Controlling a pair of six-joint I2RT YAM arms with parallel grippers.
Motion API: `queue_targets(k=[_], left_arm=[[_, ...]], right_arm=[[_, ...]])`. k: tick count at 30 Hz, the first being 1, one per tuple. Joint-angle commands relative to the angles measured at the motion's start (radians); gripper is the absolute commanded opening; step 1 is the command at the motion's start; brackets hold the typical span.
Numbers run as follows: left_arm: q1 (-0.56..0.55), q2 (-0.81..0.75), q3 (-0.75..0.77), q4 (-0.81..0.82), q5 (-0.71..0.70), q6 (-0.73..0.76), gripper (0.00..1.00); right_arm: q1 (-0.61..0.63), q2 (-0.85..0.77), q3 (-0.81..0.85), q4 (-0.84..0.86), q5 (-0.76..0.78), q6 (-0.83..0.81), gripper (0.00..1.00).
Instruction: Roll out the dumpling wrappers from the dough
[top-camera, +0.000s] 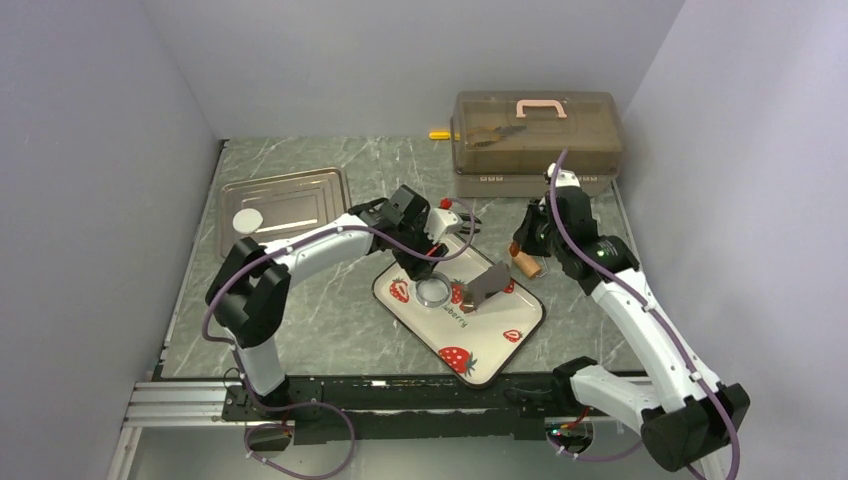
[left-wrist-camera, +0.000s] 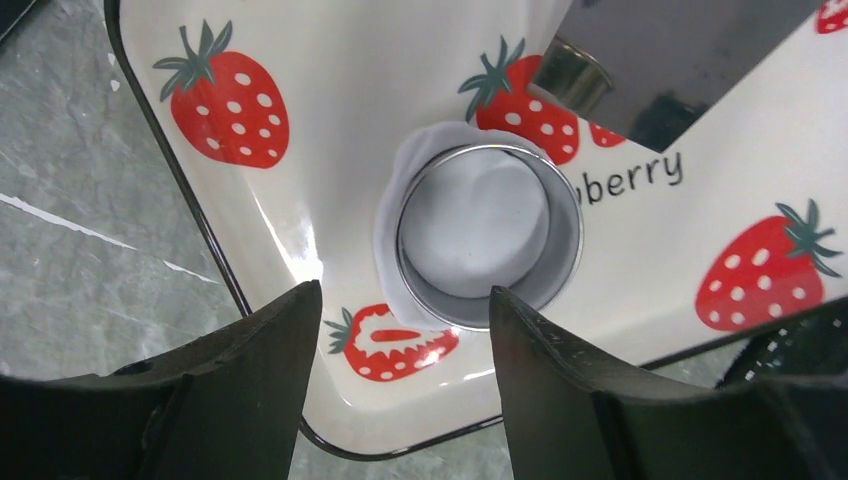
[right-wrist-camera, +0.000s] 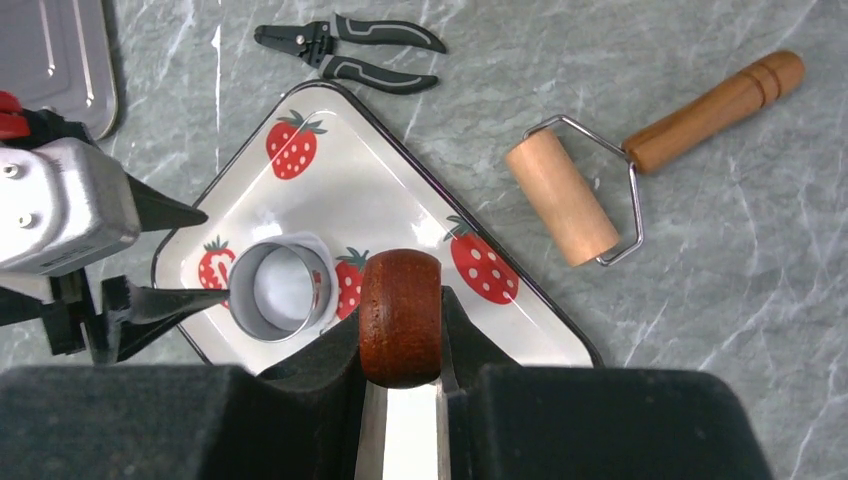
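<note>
The dough (left-wrist-camera: 470, 215) lies rolled flat on the strawberry tray (top-camera: 480, 335), with the ring cutter (left-wrist-camera: 455, 308) set on it. One cut wrapper (top-camera: 247, 220) sits on the steel tray (top-camera: 300, 195), and the roller (right-wrist-camera: 560, 195) lies aside on the counter (top-camera: 330, 320). The left tool (left-wrist-camera: 400, 305) gapes wide beside the cutter, empty. The right tool (right-wrist-camera: 400, 330) is clamped on a scraper (top-camera: 487, 283). I'd say freeing this disc remains.

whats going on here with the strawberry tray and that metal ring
The left gripper hangs open just short of a metal ring cutter, which sits on a flattened patch of dough on the strawberry tray. Some dough shows past the ring's edge. The right gripper is shut on a wooden-handled scraper, with its blade over the tray. The wooden roller lies on the table beside the tray.
</note>
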Motion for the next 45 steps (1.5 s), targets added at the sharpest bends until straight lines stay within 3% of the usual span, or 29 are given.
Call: queue_targets(k=[1,10,17,25,35,38,45], left_arm=[[-0.017,0.026,-0.020,0.092,-0.077,-0.001,0.65],[-0.029,0.065,-0.026,0.147,-0.114,-0.013,0.52],[-0.030,0.052,-0.071,0.189,-0.076,-0.052,0.32],[-0.029,0.049,-0.116,0.231,-0.105,-0.080,0.29],[-0.029,0.041,-0.139,0.223,-0.088,-0.101,0.00],[-0.029,0.042,-0.152,0.226,-0.093,-0.094,0.00],[-0.029,0.027,-0.187,0.273,-0.118,-0.073,0.00]], right_arm=[[0.016,-0.080,-0.031,0.117,0.126,0.098,0.00],[0.066,-0.092,-0.072,0.197,0.128,0.187,0.00],[0.141,-0.070,-0.098,0.230,0.177,0.228,0.00],[0.227,-0.069,-0.130,0.288,0.258,0.242,0.00],[0.402,-0.034,-0.152,0.367,0.441,0.160,0.00],[0.439,0.005,-0.134,0.390,0.396,0.125,0.00],[0.538,0.129,-0.009,0.220,0.519,0.015,0.00]])
